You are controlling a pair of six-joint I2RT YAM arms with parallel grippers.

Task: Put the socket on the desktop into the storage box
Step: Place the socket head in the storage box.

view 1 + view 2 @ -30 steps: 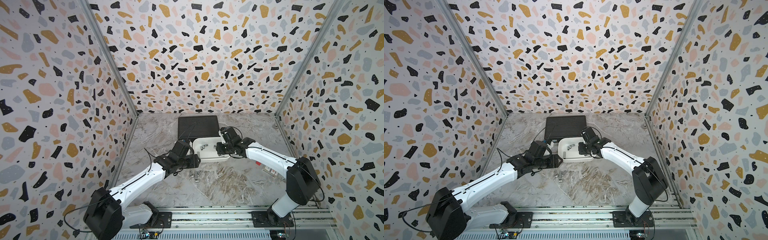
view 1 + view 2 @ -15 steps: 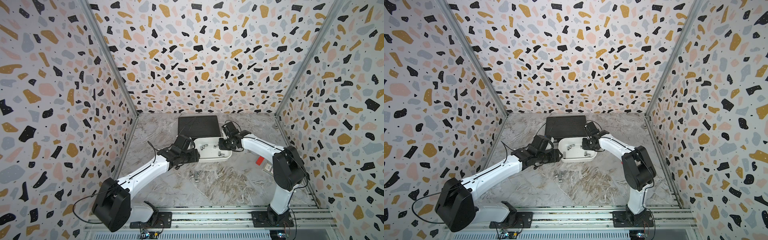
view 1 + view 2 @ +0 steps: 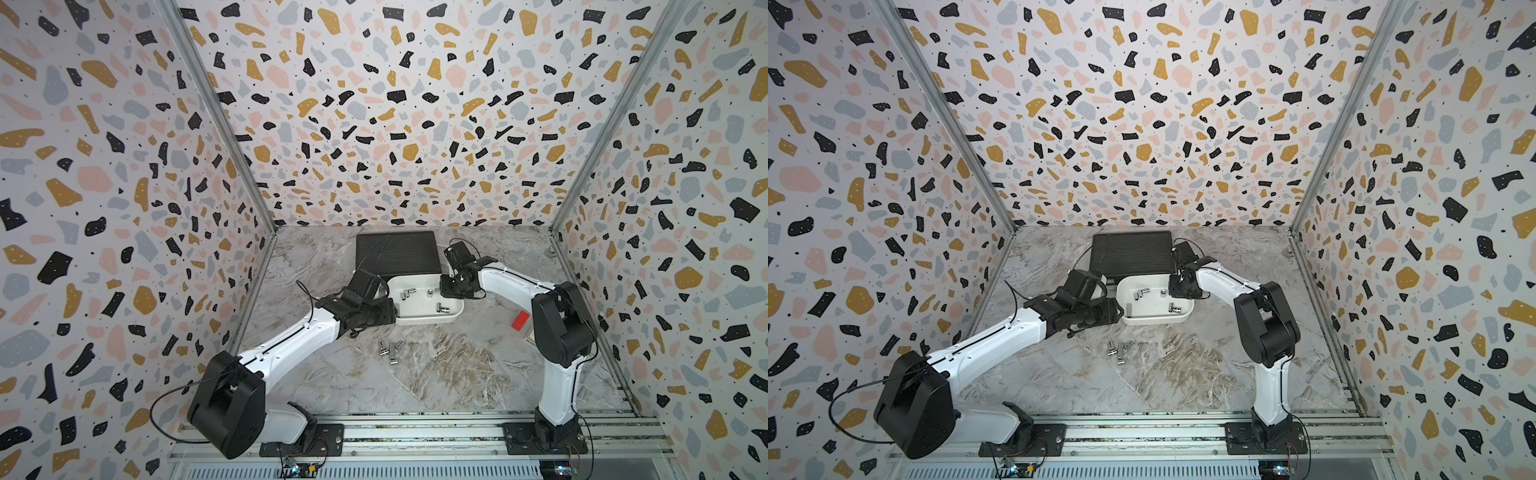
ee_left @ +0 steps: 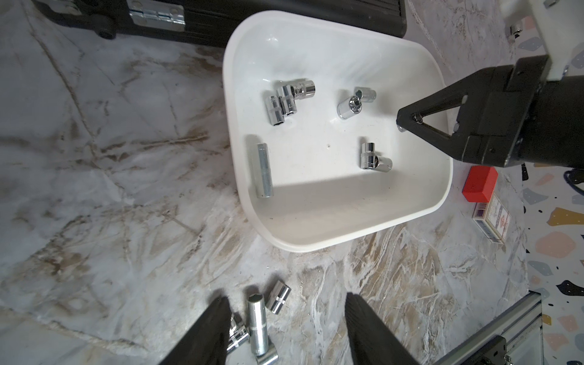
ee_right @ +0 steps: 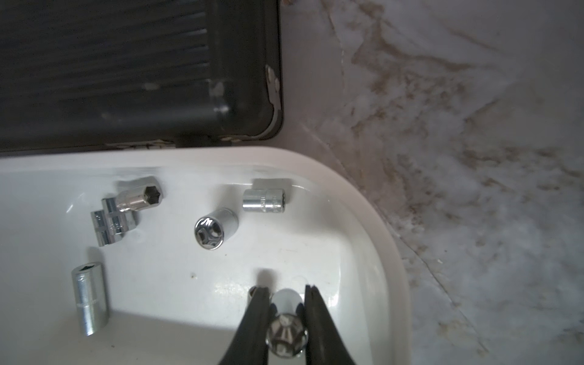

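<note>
Nearest the robot's base, a tight cluster of loose sockets, short polished chrome steel cylinders, lies on the grey-white marble-patterned table, at 6 o'clock of the shallow white plastic storage box. The left hand, black fingers spread apart and empty, hovers at the box's 9 o'clock side. In the left wrist view the cluster shows between its fingers.

Several sockets lie on the box floor. Over the 2 o'clock corner, the right hand is clamped on the held socket, another chrome cylinder pinched across its round wall, above the floor and close to the rim. A small red block lies at 3 o'clock of the box. A black ribbed flat case sits at 12 o'clock, hard against the far wall; whether they touch is unclear.

The risks look plain enough. Thin fingertips on slick round steel could let the held socket twist free. Released this near the rim, it could bounce on hard plastic and hop out. On the table, the loose sockets lie so tightly packed that fingers closing on one may send its neighbours rolling. With both arms working at one small box, a careless retreat could knock the box or the other arm.
</note>
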